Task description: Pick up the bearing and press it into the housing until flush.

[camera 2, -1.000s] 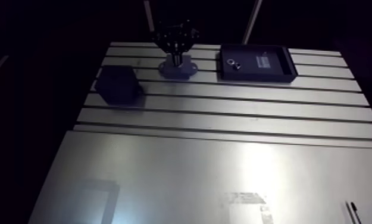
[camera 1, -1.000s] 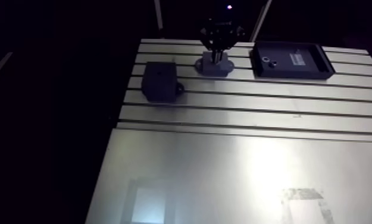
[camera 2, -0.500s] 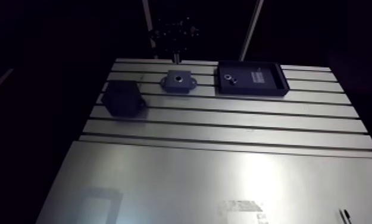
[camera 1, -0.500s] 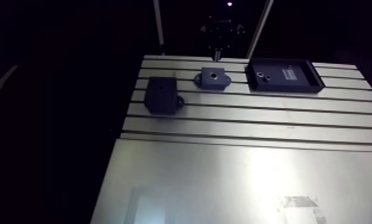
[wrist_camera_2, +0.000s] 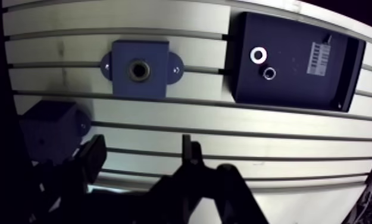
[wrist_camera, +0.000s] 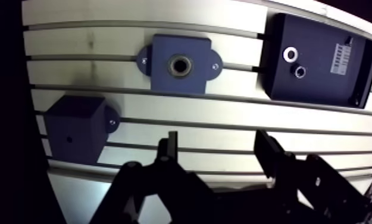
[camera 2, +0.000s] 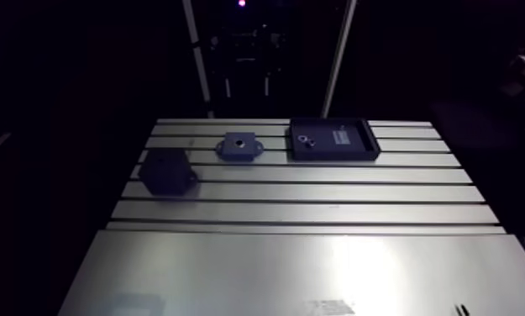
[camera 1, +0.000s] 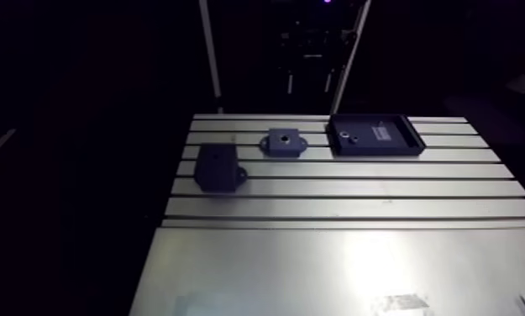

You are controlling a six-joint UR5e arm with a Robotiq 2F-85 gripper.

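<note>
Tabletop: the slotted tabletop (wrist_camera: 224,113) carries three dark things. We take twelve o'clock as straight ahead of the jaws.
Block: a plain dark block (wrist_camera: 75,128) lies at ten o'clock. We judge it no part of this job.
Housing: the flanged housing (wrist_camera: 194,80) lies at eleven o'clock, bore facing up.
Bearing: the bearing (wrist_camera: 172,65), as we judge it, is the metal ring sitting in that bore. Whether it is flush we cannot tell.
Tray: a shallow tray (wrist_camera: 325,80) at one o'clock holds a larger ring (wrist_camera: 291,54) and a smaller ring (wrist_camera: 299,72), just beside each other.
Handling: we expect such a ring to be stiff, dense for its size and slippery. We would grip it squarely across the outer rim, not by the bore.
Jaws: released and spread wide, with nothing between them, held off the tabletop.
</note>
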